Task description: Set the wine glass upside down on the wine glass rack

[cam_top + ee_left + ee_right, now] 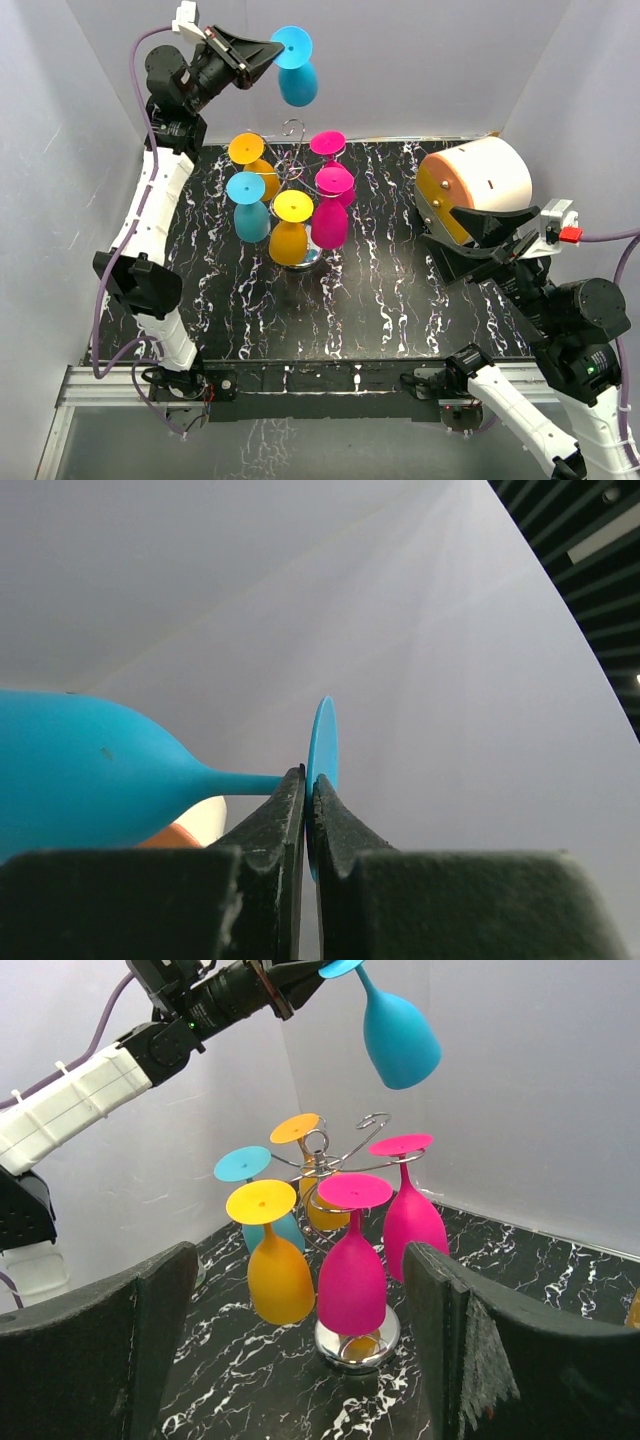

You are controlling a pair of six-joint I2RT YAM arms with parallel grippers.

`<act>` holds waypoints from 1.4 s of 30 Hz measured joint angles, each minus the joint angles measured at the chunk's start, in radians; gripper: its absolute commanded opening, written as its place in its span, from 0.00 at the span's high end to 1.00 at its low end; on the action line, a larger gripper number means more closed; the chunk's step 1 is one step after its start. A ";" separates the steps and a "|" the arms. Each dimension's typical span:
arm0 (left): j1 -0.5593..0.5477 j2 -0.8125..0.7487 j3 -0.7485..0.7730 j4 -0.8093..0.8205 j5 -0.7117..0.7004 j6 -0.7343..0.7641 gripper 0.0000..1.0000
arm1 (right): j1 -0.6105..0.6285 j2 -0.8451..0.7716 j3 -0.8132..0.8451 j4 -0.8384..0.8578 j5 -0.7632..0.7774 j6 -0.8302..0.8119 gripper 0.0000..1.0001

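My left gripper is shut on the round foot of a blue wine glass and holds it upside down, high above the back of the table. In the left wrist view the foot is pinched edge-on between the fingertips, with the bowl at left. The wine glass rack stands below, a silver wire stand on a chrome base. Several glasses hang on it upside down: yellow, magenta, blue. My right gripper is open and empty, facing the rack from the right.
A white-and-orange cylinder lies at the right of the black marbled table, lower than my right gripper. Grey walls close in the back and both sides.
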 measured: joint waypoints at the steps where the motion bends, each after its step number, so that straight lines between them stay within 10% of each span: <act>1: 0.010 0.001 -0.005 -0.001 -0.003 -0.006 1.00 | 0.000 0.000 -0.002 0.001 0.000 0.000 0.18; 42: 0.076 -0.189 -0.467 -0.094 -0.209 -0.003 1.00 | 0.000 -0.002 -0.056 -0.005 0.138 0.030 0.23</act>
